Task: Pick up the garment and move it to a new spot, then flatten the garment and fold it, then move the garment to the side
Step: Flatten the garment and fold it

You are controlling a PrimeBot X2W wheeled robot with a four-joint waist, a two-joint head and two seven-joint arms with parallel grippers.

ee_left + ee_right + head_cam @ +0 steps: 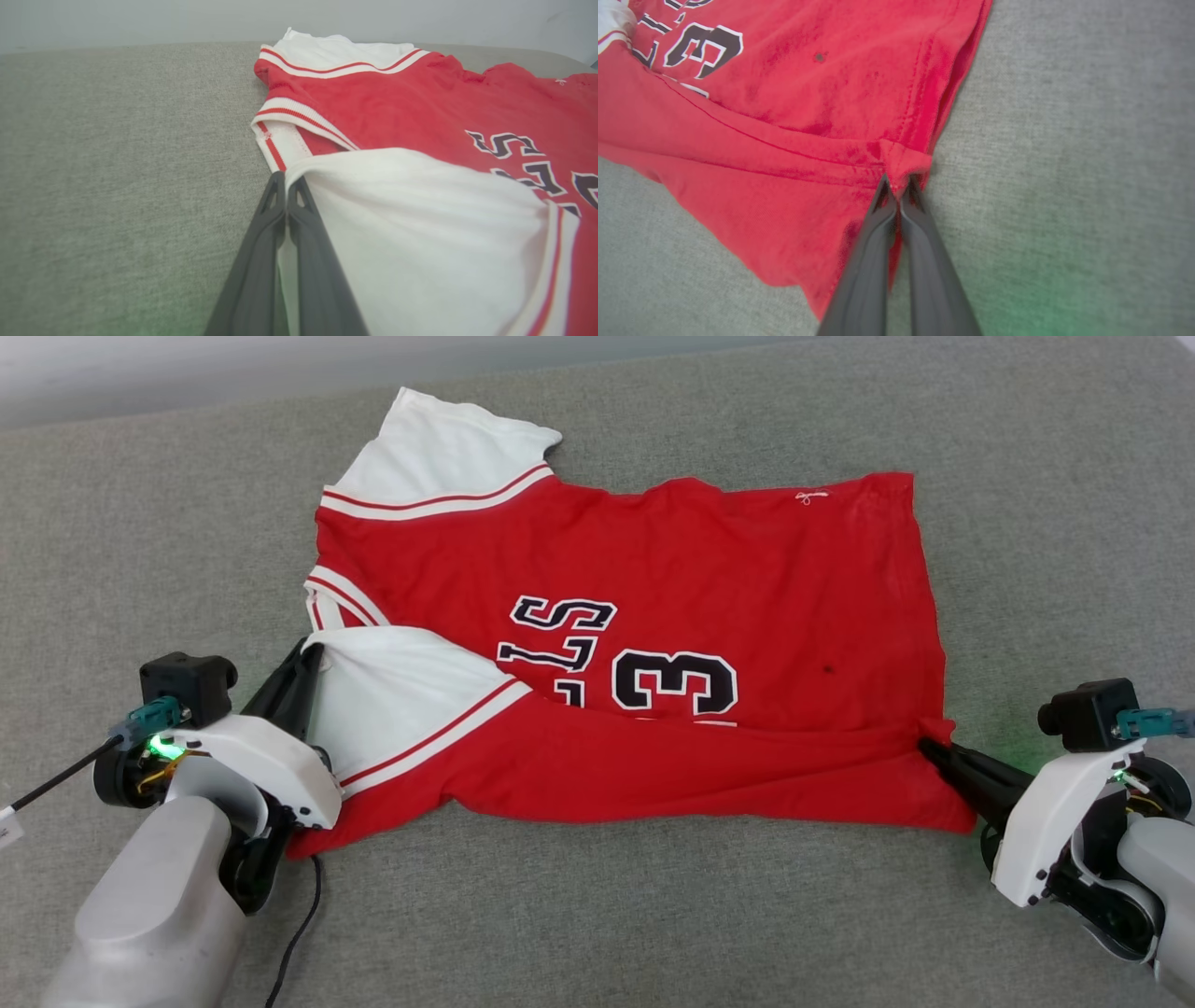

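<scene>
The garment is a red jersey T-shirt with white sleeves, lying on grey fabric with its near edge folded up over the black lettering and number. My left gripper is shut on the white near sleeve, pinching its edge between dark fingers. At the right, my right gripper is shut on the red hem corner, its fingers closed around a small bunched fold. The far sleeve lies flat at the back left.
A grey fabric surface spreads all around the shirt, with open room in front and to both sides. A pale wall edge runs along the back. A black cable hangs by my left forearm.
</scene>
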